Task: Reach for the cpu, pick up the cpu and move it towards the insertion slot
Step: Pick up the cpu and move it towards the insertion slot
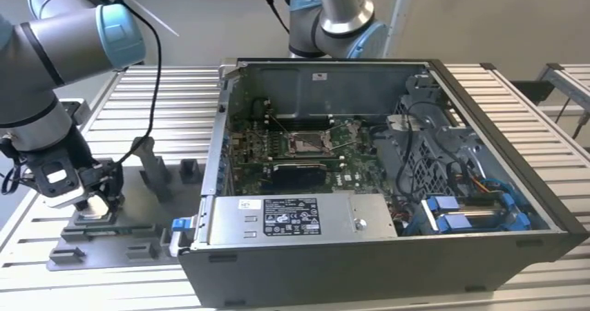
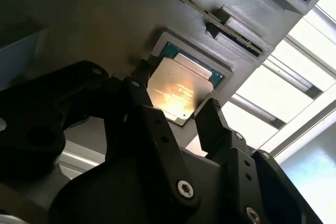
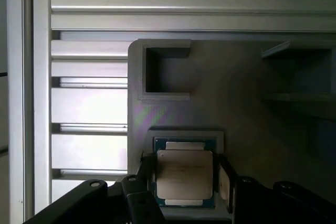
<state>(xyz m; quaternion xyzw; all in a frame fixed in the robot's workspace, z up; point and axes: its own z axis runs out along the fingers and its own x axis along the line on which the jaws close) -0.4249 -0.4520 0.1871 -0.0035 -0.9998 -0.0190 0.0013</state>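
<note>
your gripper (image 3: 186, 172) is straddling the flat square silvery cpu (image 3: 185, 179) in its matte grey fixture (image 3: 236, 103), fingers (image 2: 211, 121) slightly apart.

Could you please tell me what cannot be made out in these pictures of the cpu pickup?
- First wrist view: the cpu has part of its edge covered by the gripper's black body.
- Second wrist view: glare washes out the cpu's top.
- Exterior view: the gripper stands over the grey fixture, hiding how the cpu sits there.
- Exterior view: the insertion slot is too small to judge its lever.
</note>
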